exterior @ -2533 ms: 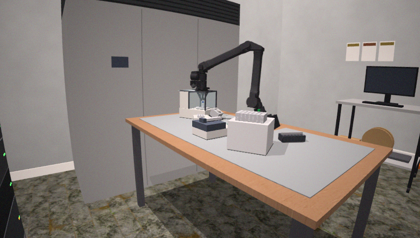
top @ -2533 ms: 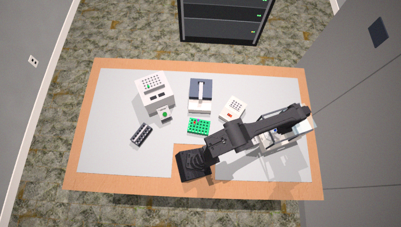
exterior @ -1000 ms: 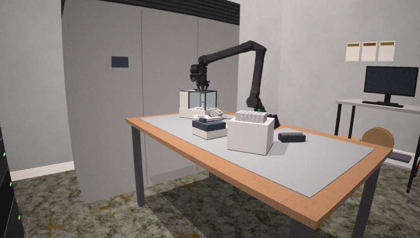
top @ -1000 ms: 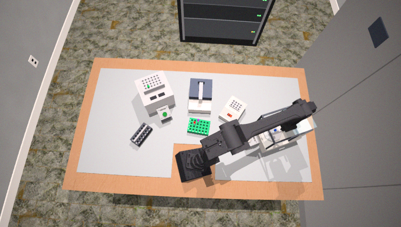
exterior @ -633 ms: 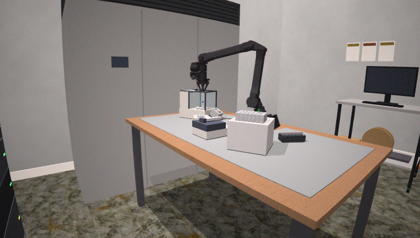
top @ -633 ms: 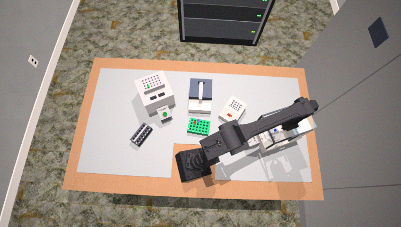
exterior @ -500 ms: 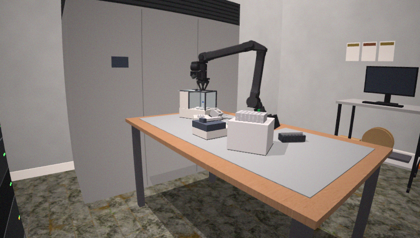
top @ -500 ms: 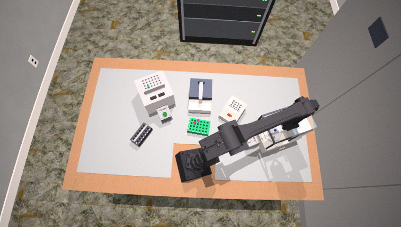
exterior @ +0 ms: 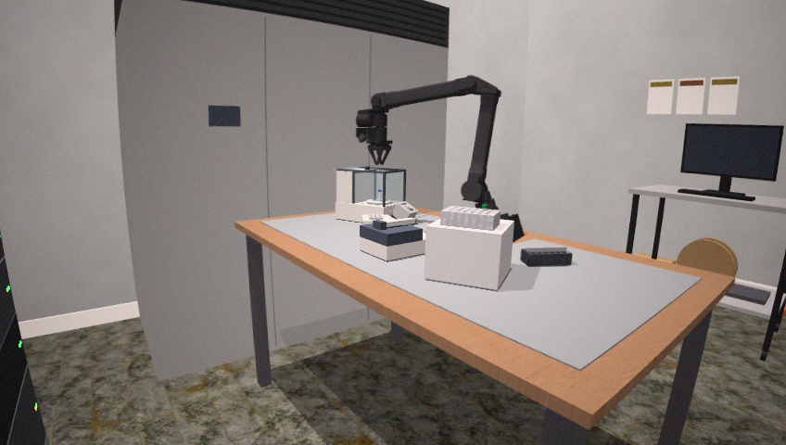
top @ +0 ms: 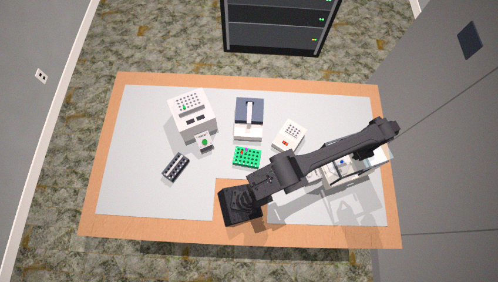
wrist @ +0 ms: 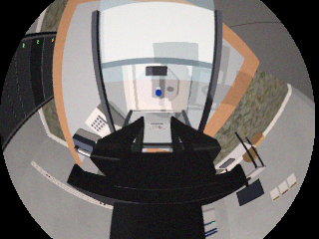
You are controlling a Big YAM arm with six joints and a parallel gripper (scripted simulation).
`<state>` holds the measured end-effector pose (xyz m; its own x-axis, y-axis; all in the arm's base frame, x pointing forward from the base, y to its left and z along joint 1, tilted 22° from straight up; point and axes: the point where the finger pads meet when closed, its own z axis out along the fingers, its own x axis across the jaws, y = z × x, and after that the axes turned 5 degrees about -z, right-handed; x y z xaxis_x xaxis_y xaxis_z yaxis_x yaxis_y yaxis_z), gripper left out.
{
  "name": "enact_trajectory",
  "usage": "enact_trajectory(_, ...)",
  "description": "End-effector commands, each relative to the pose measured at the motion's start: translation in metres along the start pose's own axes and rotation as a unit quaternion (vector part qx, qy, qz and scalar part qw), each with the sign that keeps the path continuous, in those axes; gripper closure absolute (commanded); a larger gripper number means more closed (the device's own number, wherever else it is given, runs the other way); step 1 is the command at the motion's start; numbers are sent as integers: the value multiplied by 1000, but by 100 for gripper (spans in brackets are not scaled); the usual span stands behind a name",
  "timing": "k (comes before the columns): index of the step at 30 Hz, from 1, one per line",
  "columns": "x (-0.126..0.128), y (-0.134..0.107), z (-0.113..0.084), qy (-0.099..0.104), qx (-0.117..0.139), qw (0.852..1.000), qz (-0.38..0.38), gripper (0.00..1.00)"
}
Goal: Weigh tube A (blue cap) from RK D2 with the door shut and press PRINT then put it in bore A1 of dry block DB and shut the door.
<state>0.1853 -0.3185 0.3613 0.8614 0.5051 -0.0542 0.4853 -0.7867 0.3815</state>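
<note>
Arm: raised, elbow bent, forearm reaching out over the balance (top: 344,185) (exterior: 352,210).
Gripper (exterior: 380,163) (wrist: 157,119): pointing down above the glass box, fingers partly spread, nothing between them.
Tube A (top: 341,161) (exterior: 379,191) (wrist: 159,93): inside, on the pan.

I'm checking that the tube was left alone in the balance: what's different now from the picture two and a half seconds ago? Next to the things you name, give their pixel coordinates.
The gripper (exterior: 379,163) (wrist: 157,119) has risen out of the balance's glass box (exterior: 405,187) (wrist: 96,60) and now hangs above it, open. The blue-capped tube (top: 341,161) (exterior: 379,191) (wrist: 159,93) stayed inside. The green rack (top: 246,165) and the other stations look unmoved.
</note>
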Motion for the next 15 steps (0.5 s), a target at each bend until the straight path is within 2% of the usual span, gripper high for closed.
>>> enact_trajectory(1, 2, 13, -30, 0, -30, 1000, 4, 64)
enact_trajectory(2, 2, 13, -24, 0, -21, 1000, 3, 64)
enact_trajectory(9, 2, 12, -43, 0, -31, 1000, 3, 64)
enact_trajectory(15, 2, 12, -51, 0, -28, 1000, 3, 64)
